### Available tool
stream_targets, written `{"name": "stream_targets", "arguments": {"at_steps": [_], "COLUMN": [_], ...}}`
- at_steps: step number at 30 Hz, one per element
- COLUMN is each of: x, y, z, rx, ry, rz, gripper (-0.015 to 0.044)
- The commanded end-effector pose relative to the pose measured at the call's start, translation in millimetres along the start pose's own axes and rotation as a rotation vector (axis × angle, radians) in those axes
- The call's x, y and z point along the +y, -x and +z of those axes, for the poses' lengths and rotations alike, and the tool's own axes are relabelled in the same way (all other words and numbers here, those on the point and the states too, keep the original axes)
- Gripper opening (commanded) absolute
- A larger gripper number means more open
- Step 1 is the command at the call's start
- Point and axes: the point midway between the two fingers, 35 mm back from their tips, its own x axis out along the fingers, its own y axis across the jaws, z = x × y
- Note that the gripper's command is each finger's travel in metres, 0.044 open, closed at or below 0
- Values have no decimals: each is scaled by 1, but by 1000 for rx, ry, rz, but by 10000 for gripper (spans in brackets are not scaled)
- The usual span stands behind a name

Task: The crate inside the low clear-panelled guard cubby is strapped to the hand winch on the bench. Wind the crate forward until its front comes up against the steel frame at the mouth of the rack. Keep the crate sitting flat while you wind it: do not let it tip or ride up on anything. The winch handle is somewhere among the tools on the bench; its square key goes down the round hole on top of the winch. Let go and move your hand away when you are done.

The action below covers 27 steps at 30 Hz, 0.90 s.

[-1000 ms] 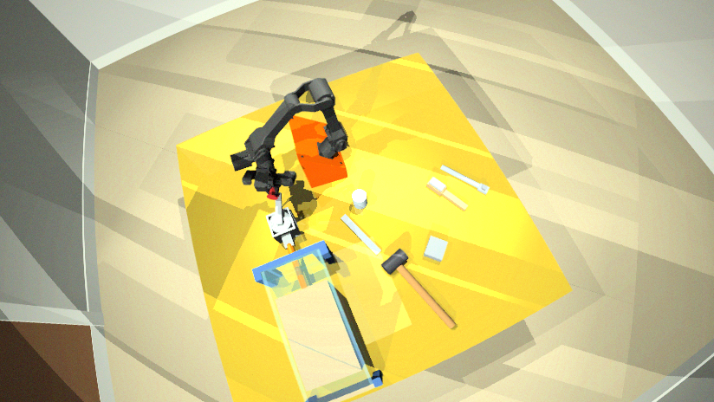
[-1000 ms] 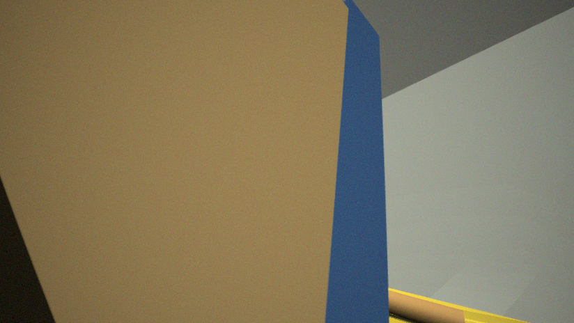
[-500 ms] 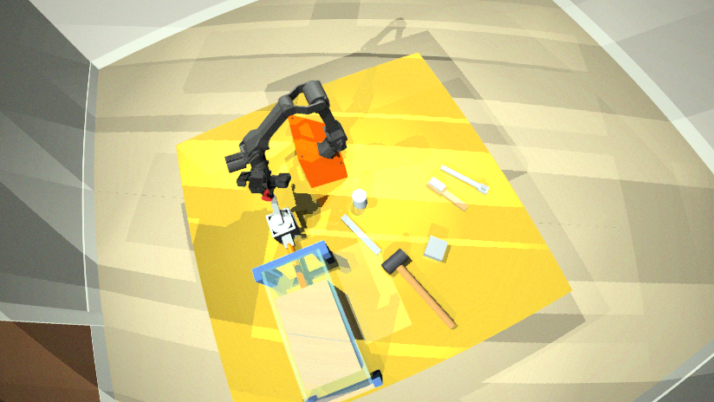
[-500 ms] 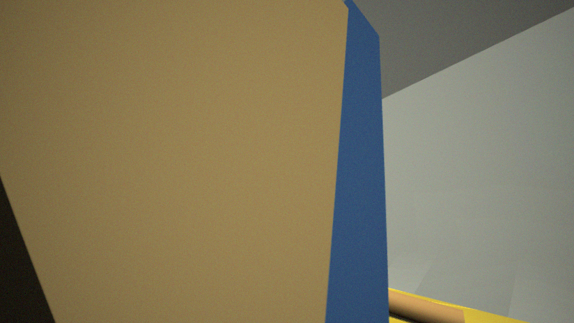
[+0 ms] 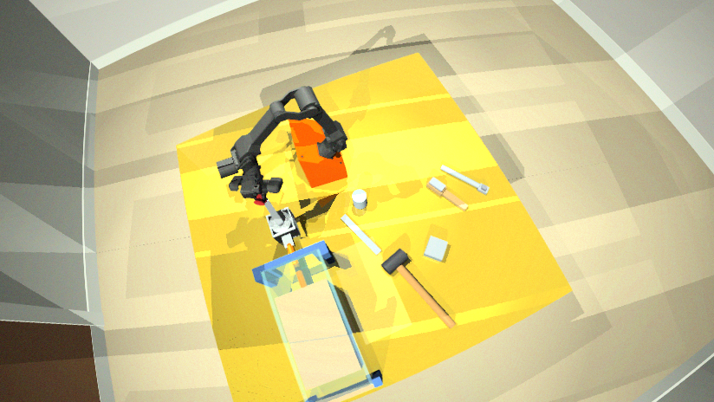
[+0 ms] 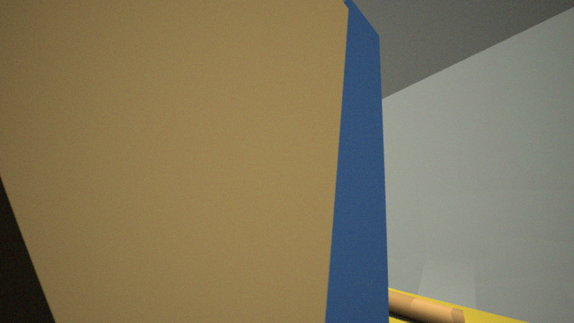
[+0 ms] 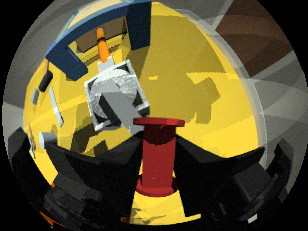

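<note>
My gripper [image 5: 258, 198] [image 7: 158, 163] is shut on the red knob [image 5: 259, 201] [image 7: 159, 140] of the winch handle. The handle's grey arm [image 5: 269, 210] runs from the knob to the top of the grey winch [image 5: 281, 225] [image 7: 114, 97]. An orange strap [image 5: 289, 245] [image 7: 101, 45] leads from the winch into the clear-panelled cubby. The blue steel frame [image 5: 262, 272] [image 7: 65, 61] [image 6: 357, 180] marks the cubby's mouth. The tan crate [image 5: 314, 324] [image 6: 160, 160] sits flat inside, a gap behind the frame.
A hammer [image 5: 417, 287] [image 6: 421, 308], a flat steel bar [image 5: 360, 233], a white cylinder [image 5: 359, 197], a white block [image 5: 436, 247], a wooden-handled tool [image 5: 445, 191] and a pale bar tool [image 5: 464, 179] lie to the right. The arm's orange base [image 5: 320, 159] stands behind the winch.
</note>
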Motion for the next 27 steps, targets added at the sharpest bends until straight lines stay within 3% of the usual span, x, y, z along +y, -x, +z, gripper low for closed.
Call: {"name": "stream_targets", "arguments": {"at_steps": [1,27], "x": [-10,-23], "y": [-7,-18], "z": [9,33], "rx": [-5,-6], "ry": [21,22], "rz": [-11,-11], "gripper": [0,0]}}
